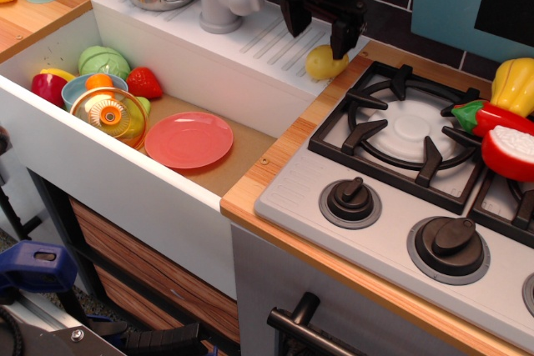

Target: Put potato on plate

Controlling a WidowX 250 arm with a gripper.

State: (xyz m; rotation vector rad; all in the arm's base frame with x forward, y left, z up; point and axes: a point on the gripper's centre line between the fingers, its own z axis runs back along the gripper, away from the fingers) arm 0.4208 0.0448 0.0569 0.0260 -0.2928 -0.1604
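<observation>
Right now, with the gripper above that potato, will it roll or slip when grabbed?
Likely, somewhat. The potato looks smooth and rounded, so it may squirt from the open gripper. It lies on the ribbed drainboard near its edge, so a nudge might roll it off.

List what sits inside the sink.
The sink holds the plate, bare on top, an amber lid, strawberry, green cabbage. The lid partly hides a blue bowl.

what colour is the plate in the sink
Coral pink, plain, no pattern: the plate shows clearly in the observation.image view.
</observation>
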